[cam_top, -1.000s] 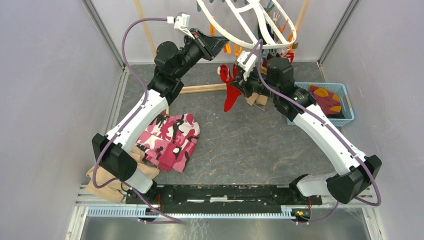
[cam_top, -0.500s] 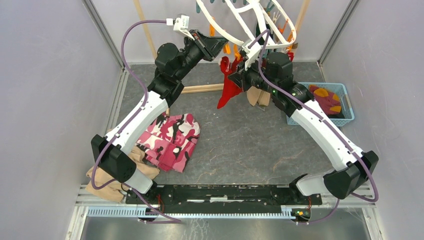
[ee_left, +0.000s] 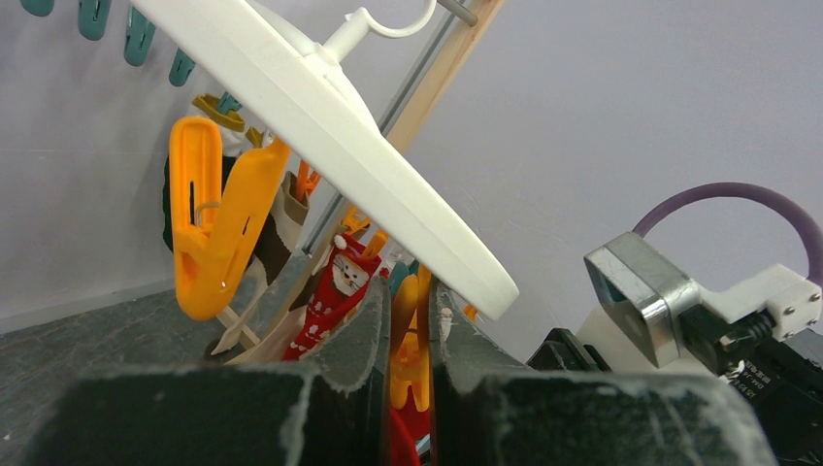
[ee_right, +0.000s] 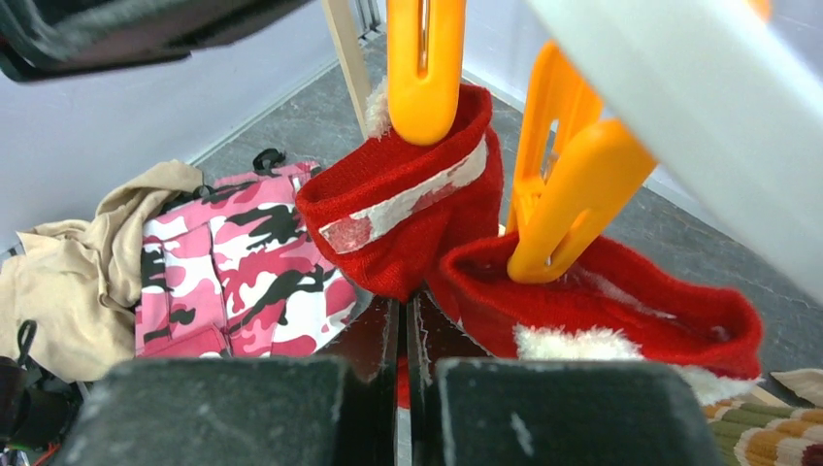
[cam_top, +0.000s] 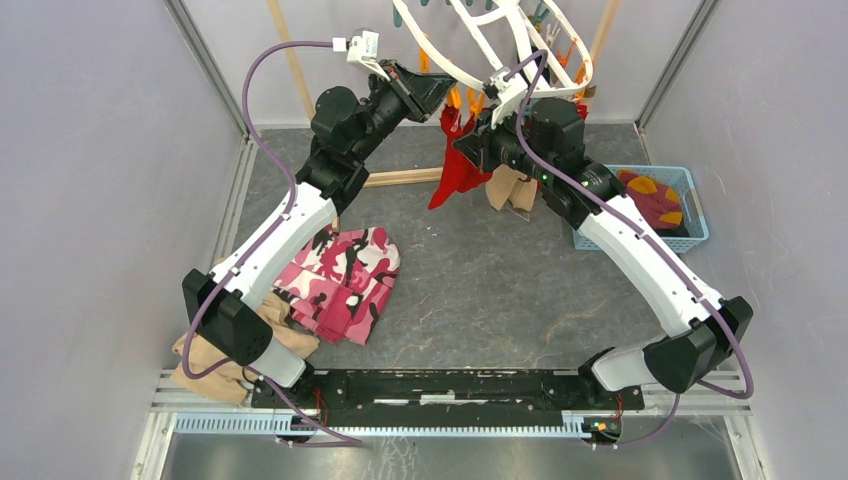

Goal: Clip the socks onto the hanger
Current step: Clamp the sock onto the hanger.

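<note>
top external view has both arms reaching up at the far side, heads almost meeting. left claw [cam_top: 432, 92] is tucked under the hanger [ee_left: 388, 184]. on its wrist view the fingers [ee_left: 359, 340] are nearly together with an orange clip [ee_left: 412, 354] squeezed between them, so it's clamped on that clip.

right claw [cam_top: 463, 148] sits just to the right, closed tight with a sliver of red caught between the pads. it's holding the red sock [cam_top: 452, 180], which dangles limp under the claw, clear of the floor. on the right wrist view the cuff with its white band is pushed up against an orange clip tip, which i reckon is the same clip. i can't tell whether it bites yet. just right of it a trimmed sock [ee_right: 602, 311] looks pinned by a clip of its own. more socks wait in the basket [cam_top: 697, 240] at the right.

handling-wise, the sock is light, soft and stretchy. it'll fold and slide away from the clip unless the cuff stays taut. the cuff is the thick part, so i'd hold just below it and leave the edge free for the clip. the clip is stiff and springy. the hanger hangs tilted and looks light, so i expect it to sway if i push.
</note>
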